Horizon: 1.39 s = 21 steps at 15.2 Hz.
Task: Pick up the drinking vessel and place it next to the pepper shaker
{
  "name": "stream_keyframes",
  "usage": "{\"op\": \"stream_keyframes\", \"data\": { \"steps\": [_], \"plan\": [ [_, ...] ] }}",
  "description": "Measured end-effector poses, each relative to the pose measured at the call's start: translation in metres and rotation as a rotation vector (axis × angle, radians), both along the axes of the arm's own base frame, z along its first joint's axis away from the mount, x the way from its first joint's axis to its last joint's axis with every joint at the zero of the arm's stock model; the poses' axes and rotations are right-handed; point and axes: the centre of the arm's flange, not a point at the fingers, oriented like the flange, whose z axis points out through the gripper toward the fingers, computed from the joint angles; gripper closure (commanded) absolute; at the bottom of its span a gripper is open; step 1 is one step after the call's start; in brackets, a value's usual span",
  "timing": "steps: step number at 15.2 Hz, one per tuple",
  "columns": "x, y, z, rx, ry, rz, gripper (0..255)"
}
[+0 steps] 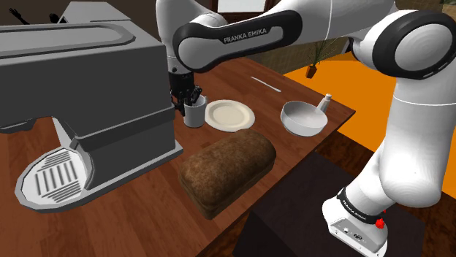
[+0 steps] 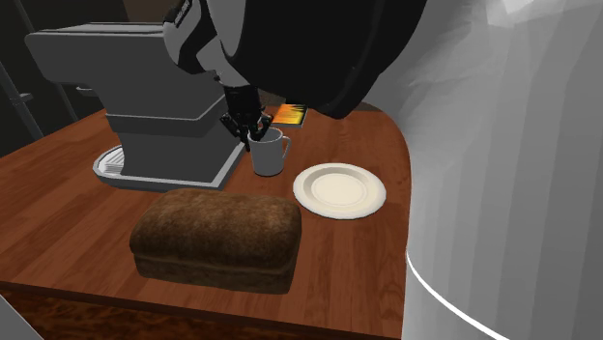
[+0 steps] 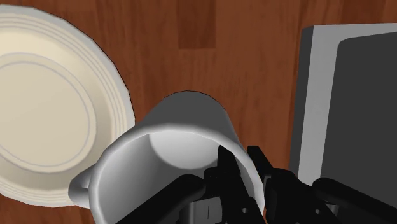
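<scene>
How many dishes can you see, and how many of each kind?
Mug: 1
Plate: 1
Bowl: 1
Total: 3

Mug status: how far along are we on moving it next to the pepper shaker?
Done: the gripper is at the mug, one finger inside its rim, one outside. In hand: the grasp looks closed, but the mug sits on the table beside the plate. Left: lift it, carry it past the plate and bowl, set it by the pepper shaker.
</scene>
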Motion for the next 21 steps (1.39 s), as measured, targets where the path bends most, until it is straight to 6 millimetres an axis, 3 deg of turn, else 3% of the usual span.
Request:
{"op": "stream_keyframes", "data": {
  "steps": [21],
  "plan": [
    [0.001, 0.002, 0.109, 0.000, 0.000, 0.000, 255]
  ]
}}
